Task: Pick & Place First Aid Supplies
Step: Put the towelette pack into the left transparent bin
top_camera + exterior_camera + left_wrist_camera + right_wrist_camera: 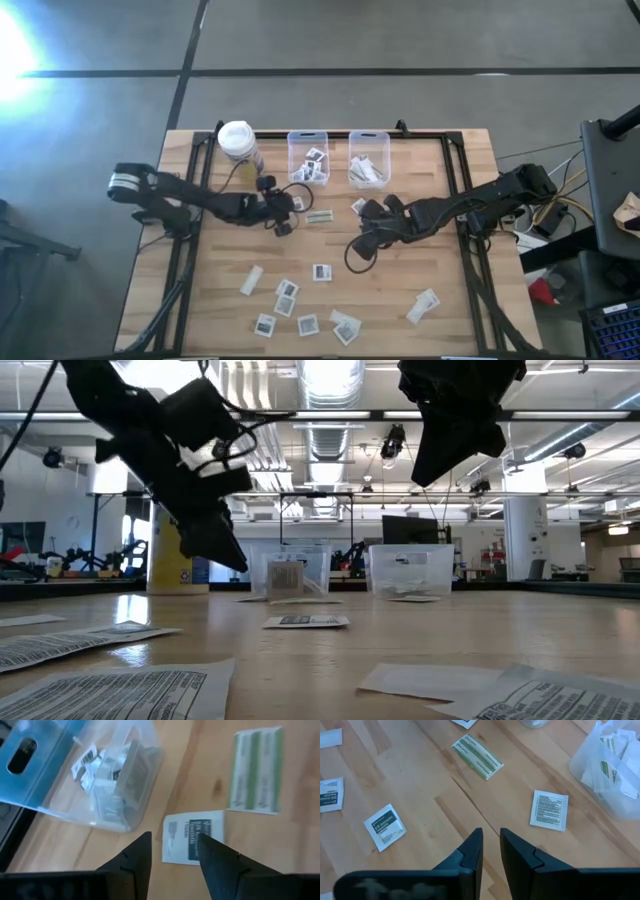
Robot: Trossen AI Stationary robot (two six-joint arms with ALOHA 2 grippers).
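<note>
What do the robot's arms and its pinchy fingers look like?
Both arms are dark, almost black, built of jointed segments with black cables looping alongside. The left arm has a pale, silvery band near its base. Each ends in a gripper, left gripper and right gripper, with two flat, angular black fingers tapering to wedge tips.

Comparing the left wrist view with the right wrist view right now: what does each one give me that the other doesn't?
Only the left wrist view: the left gripper, open and empty, above a square packet with a dark patch, beside the clear bin of square packets.

Only the right wrist view: the right gripper, holding nothing, over bare wood; a white printed square packet near the other clear bin; two more square packets farther off.

Both: the green-striped strip packet, lying flat on the wooden table.
</note>
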